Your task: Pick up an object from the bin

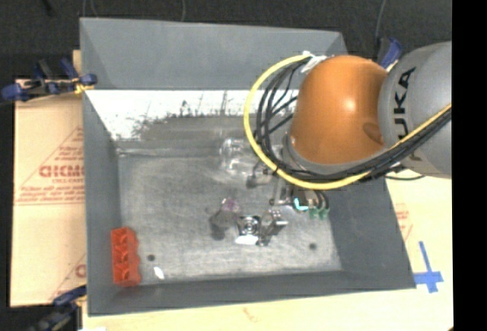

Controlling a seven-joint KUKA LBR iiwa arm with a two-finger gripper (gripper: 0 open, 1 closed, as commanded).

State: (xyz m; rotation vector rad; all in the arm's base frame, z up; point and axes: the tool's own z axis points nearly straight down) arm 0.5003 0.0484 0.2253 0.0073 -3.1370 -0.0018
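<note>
My gripper reaches down below the arm's orange cover, right of the bin's middle. Close at its left lies a small shiny metal piece on the floor. A little further left is a small dark object with a purple top. A clear plastic item lies behind them, near the back wall. I cannot make out anything held.
A red block sits in the front left corner, with a tiny white scrap beside it. The arm and its cables cover the right rear part of the bin. A small green bit shows by the wrist's right side.
</note>
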